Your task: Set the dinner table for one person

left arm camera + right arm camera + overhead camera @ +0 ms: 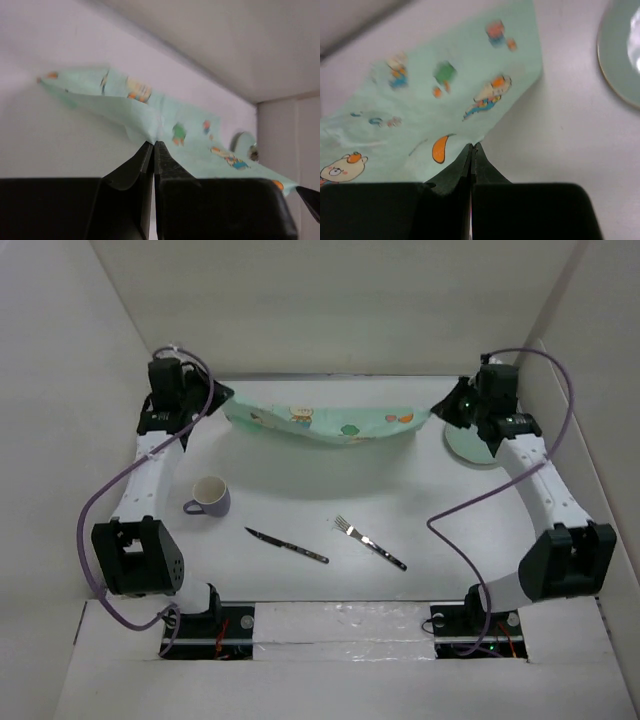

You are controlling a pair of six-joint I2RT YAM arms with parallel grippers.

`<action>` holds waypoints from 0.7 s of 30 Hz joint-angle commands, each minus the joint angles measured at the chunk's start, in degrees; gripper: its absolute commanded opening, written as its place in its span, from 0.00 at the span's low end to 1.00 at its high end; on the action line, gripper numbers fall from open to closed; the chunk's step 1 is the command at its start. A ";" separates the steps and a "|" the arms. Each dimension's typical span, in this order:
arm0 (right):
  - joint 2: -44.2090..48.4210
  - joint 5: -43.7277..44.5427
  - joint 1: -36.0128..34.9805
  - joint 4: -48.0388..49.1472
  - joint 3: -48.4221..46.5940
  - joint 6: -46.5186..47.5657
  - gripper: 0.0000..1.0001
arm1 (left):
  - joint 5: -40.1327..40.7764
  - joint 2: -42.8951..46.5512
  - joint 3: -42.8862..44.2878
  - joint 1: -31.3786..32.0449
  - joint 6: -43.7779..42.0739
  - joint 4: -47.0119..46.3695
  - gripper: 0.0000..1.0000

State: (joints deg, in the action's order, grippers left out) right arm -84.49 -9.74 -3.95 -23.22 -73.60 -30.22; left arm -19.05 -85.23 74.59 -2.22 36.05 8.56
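**Overhead view.** The dinner table (300, 490), a matte white top, fills the floor of a white-walled enclosure, with both arm bases at its near edge. A mint-green, cartoon-printed placemat (325, 423) hangs above the far side of the table. It is stretched between the two grippers and sags in the middle, and its shadow falls on the surface below. The left gripper (222, 398) holds the left end and the right gripper (442, 405) holds the right end.

**Left wrist view.** The fingers (142, 161) are pressed together on the edge of the cloth, with no gap between them.

**Right wrist view.** The fingers (462, 164) are likewise clamped on the cloth's edge.

**Other items.** A pale green plate (470, 447) lies at the far right, just beside the right gripper. A lilac mug (208, 495) stands upright at the left. A knife (287, 545) and, to its right, a fork (368, 540) lie apart near the middle, both slanted, with their dark handles toward the near right
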 commanded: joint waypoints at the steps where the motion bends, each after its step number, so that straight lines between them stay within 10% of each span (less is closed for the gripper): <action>1: 8.89 3.75 -2.03 0.20 -11.19 2.60 0.00 | 2.17 6.03 10.91 0.11 1.12 -0.39 0.00; 21: -7.25 3.59 1.66 -2.26 -37.89 2.53 0.00 | 3.32 -4.14 26.02 0.11 4.02 -1.35 0.00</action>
State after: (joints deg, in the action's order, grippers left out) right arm -89.49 -4.47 -3.33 -26.09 -103.63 -27.11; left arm -15.59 -88.16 94.35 -2.22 39.18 9.30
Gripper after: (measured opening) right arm 0.009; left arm 0.007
